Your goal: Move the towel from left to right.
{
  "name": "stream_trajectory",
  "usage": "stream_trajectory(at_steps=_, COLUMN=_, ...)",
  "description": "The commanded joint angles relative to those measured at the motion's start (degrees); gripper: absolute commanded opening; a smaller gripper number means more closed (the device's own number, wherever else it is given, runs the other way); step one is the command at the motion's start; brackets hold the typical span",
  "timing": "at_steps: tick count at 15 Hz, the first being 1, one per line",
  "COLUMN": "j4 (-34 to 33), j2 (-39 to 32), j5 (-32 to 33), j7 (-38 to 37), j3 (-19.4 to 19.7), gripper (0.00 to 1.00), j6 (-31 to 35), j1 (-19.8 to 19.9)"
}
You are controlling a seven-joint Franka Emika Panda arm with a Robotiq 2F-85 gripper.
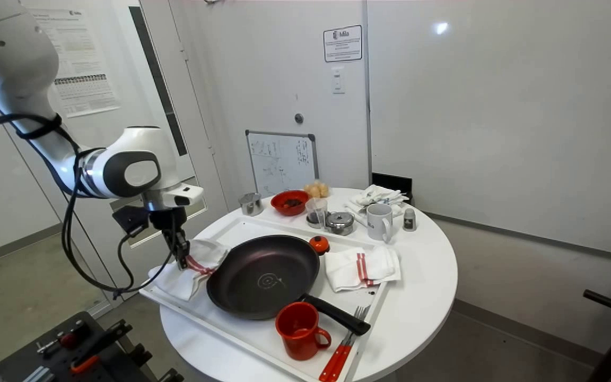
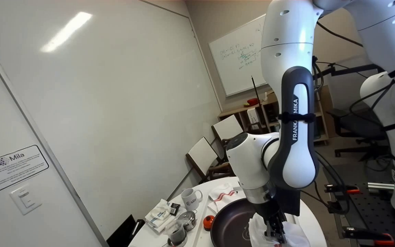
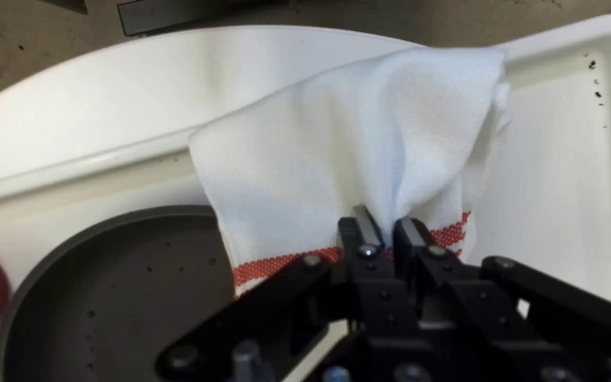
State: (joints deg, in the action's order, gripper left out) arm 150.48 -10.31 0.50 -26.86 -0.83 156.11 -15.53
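The towel, white with red stripes, lies at the left end of the tray beside the pan in an exterior view [image 1: 178, 284]. It also shows in an exterior view [image 2: 295, 233] and in the wrist view [image 3: 295, 175]. My gripper [image 3: 387, 228] is shut on the towel and pinches a fold near its red stripe. The towel's far part drapes over the tray rim. The gripper also shows low over the tray in both exterior views [image 1: 183, 261] [image 2: 275, 235]. A second, similar striped white cloth [image 1: 341, 269] lies folded right of the pan.
The black frying pan [image 1: 263, 270] fills the middle of the white tray [image 1: 332, 300], its edge against the towel. A red cup [image 1: 300, 339] and red-handled cutlery [image 1: 337, 358] are near the front. A grey-white mug [image 1: 378, 222] and red bowl [image 1: 289, 202] stand behind.
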Motion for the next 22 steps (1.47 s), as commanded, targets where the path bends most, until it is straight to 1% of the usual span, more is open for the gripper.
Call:
stream_trajectory(at_steps=1, j4=4.6, j2=3.5, j5=0.2, j7=0.2, j3=0.8, gripper=0.03, j6=1.8, j1=3.6)
stream_trajectory(at_steps=4, j4=6.1, j2=4.5, j5=-1.0, j7=1.5, j3=1.2, gripper=0.03, j6=2.4, j1=6.7)
stream_trajectory(at_steps=8, j4=6.6, j2=5.5, j5=-5.9, j7=6.6, j3=0.3, gripper=0.03, j6=2.9, j1=10.6)
stream_trajectory(at_steps=9, j4=4.8, j2=3.2, j5=-2.8, j7=3.3, j3=0.7, gripper=0.03, j6=1.5, j1=9.3)
stream_trajectory(at_steps=10, j4=4.8, j2=3.3, j5=-3.1, j7=3.8, j3=0.8, gripper=0.11, j6=1.5, j1=9.8)
stream_trajectory(at_steps=17, j4=4.7, j2=3.0, j5=-3.0, j7=3.7, j3=0.6, gripper=0.11, j6=1.5, j1=9.6)
stream_trajectory(at_steps=18, j4=4.7, j2=3.0, j5=-3.0, j7=3.7, j3=0.6, gripper=0.03, j6=1.5, j1=9.6)
stream_trajectory(at_steps=21, j4=2.3, j2=2.6, j5=3.8, j7=-1.2, j3=4.5, gripper=0.03, j6=2.2, j1=9.9)
stream_trajectory(at_steps=22, j4=1.3, j2=2.6, j5=4.9, j7=-1.7, j3=5.5, gripper=0.03, j6=2.1, j1=10.4)
